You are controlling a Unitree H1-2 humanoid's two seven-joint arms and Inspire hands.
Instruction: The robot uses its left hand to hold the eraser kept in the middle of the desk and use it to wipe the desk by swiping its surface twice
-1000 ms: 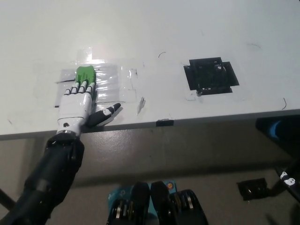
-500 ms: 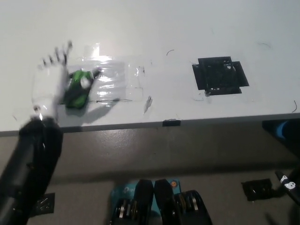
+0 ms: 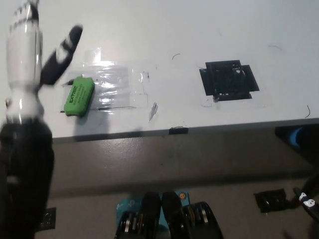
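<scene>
Across the upper part of the head view spreads the white desk (image 3: 164, 30), its front edge running along the middle of the picture with grey floor below it. At the far left, the robot's left arm rises from the bottom corner, dark at the forearm and white above, ending in the left hand (image 3: 25, 42) lifted over the desk's left side. That hand is open and holds nothing: its fingers point up toward the top edge of the picture and its dark-tipped thumb juts out to the right, apart from them. On the right half of the desk lies a black square patch of tape (image 3: 228, 80) with ragged edges. On the left half, a sheet of clear glossy tape (image 3: 119, 87) is stuck flat to the surface, catching glare. The green eraser (image 3: 79, 96) lies flat on the desk at the left end of that clear sheet, tilted slightly, printed side up, just right of the wrist and free of the hand. At the bottom right corner only a small black piece with white marks, probably the right hand (image 3: 305, 199), shows, too little to tell its state.
</scene>
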